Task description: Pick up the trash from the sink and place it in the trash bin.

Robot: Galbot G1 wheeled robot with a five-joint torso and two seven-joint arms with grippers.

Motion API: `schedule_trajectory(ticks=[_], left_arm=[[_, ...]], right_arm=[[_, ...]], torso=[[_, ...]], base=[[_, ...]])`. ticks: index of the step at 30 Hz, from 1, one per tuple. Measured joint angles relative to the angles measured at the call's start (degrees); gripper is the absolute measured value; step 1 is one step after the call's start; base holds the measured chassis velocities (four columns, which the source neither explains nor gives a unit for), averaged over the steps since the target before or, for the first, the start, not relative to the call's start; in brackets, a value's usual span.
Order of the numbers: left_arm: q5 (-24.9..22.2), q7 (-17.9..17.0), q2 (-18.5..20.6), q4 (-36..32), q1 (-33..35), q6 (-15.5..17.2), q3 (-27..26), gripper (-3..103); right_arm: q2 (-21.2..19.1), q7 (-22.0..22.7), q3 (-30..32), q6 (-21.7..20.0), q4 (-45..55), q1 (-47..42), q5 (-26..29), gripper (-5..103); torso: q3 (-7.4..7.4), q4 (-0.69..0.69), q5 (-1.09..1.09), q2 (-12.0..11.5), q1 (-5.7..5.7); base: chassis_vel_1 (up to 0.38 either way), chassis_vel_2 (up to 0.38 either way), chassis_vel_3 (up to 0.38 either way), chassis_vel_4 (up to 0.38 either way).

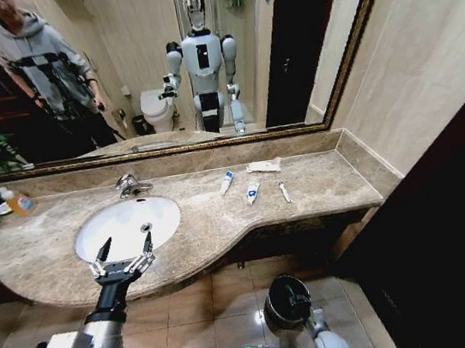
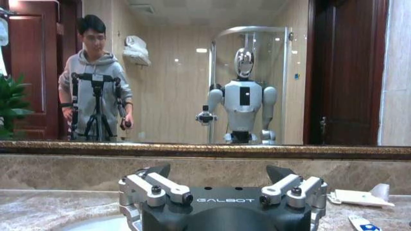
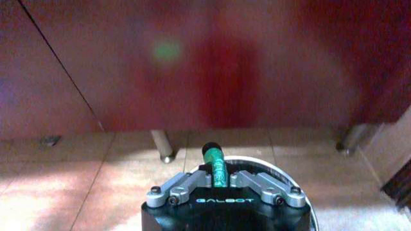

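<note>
We hold the right gripper (image 3: 221, 179), jaws shut on the green tube (image 3: 217, 166), over the bin (image 1: 286, 302); release is due, while the left gripper (image 1: 122, 260) waits spread wide at lower left.

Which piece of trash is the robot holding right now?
The small green tube, pinched in the right gripper over the dark round trash bin. The white tubes with blue ends lie on the marble countertop.

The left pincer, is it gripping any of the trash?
No, the left pincer hovers open and empty over the sink rim.
</note>
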Motion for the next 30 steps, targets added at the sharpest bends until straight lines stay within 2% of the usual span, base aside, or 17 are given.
schedule_trajectory(ticks=[11, 12, 14, 15, 18, 20, 21, 23, 24, 25, 28, 30], left_arm=[[0.0, 0.0, 0.0, 0.0, 0.0, 0.0, 0.0, 100], [0.0, 0.0, 0.0, 0.0, 0.0, 0.0, 0.0, 100], [0.0, 0.0, 0.0, 0.0, 0.0, 0.0, 0.0, 100], [0.0, 0.0, 0.0, 0.0, 0.0, 0.0, 0.0, 100], [0.0, 0.0, 0.0, 0.0, 0.0, 0.0, 0.0, 100], [0.0, 0.0, 0.0, 0.0, 0.0, 0.0, 0.0, 100], [0.0, 0.0, 0.0, 0.0, 0.0, 0.0, 0.0, 100], [0.0, 0.0, 0.0, 0.0, 0.0, 0.0, 0.0, 100], [0.0, 0.0, 0.0, 0.0, 0.0, 0.0, 0.0, 100], [0.0, 0.0, 0.0, 0.0, 0.0, 0.0, 0.0, 100], [0.0, 0.0, 0.0, 0.0, 0.0, 0.0, 0.0, 100], [0.0, 0.0, 0.0, 0.0, 0.0, 0.0, 0.0, 100]], right_arm=[[-0.3, 0.8, 0.4, 0.7, -4.6, 2.2, 0.0, 8], [-0.5, 0.9, 0.4, 0.9, -4.6, 2.1, 0.0, 13], [-0.5, 0.9, 0.4, 1.0, -4.6, 2.1, 0.0, 13], [-0.6, 1.0, 0.4, 1.0, -4.6, 2.1, 0.0, 24], [-0.7, 1.0, 0.4, 1.3, -4.6, 2.0, 0.1, 40], [-0.7, 1.0, 0.4, 1.4, -4.4, 1.9, 0.0, 40], [-0.7, 1.0, 0.4, 1.4, -3.7, 1.5, -0.5, 51], [-0.8, 0.9, 0.3, 1.4, -3.2, 1.2, -0.6, 51], [-0.8, 1.0, 0.3, 1.3, -2.1, 0.8, -0.8, 62], [-0.8, 1.2, 0.3, 1.2, -1.4, 0.5, -0.7, 67], [-0.8, 1.0, 0.5, 1.1, 0.1, -0.3, -0.7, 73], [-1.2, 0.5, 0.7, 1.9, 1.5, -1.3, -1.0, 84]], torso=[[0.00, 0.00, 0.00, 0.0, 0.00], [0.00, 0.00, 0.00, 0.0, 0.00], [0.00, 0.00, 0.00, 0.0, 0.00], [0.00, 0.00, 0.00, 0.0, -0.01], [0.00, 0.00, 0.00, 0.0, -0.01], [0.00, 0.00, 0.00, 0.0, -0.01], [0.00, 0.00, 0.00, 0.0, 0.00], [0.00, 0.00, 0.00, 0.0, -0.01], [0.00, 0.00, 0.00, 0.0, -0.01], [-0.01, 0.00, 0.00, 0.0, -0.01], [0.00, 0.00, 0.01, 0.0, -0.01], [-0.01, 0.00, 0.00, 0.0, -0.01]], base=[[0.000, 0.000, 0.000, 0.000], [0.000, 0.000, 0.000, 0.000], [0.000, 0.000, 0.000, 0.000], [0.000, 0.000, 0.000, 0.000], [0.000, 0.000, 0.000, 0.000], [0.000, 0.000, 0.000, 0.000], [0.000, 0.000, 0.000, 0.000], [0.000, 0.000, 0.000, 0.000], [0.000, 0.000, 0.000, 0.000], [0.000, 0.000, 0.000, 0.000], [0.000, 0.000, 0.000, 0.000], [0.000, 0.000, 0.000, 0.000]])
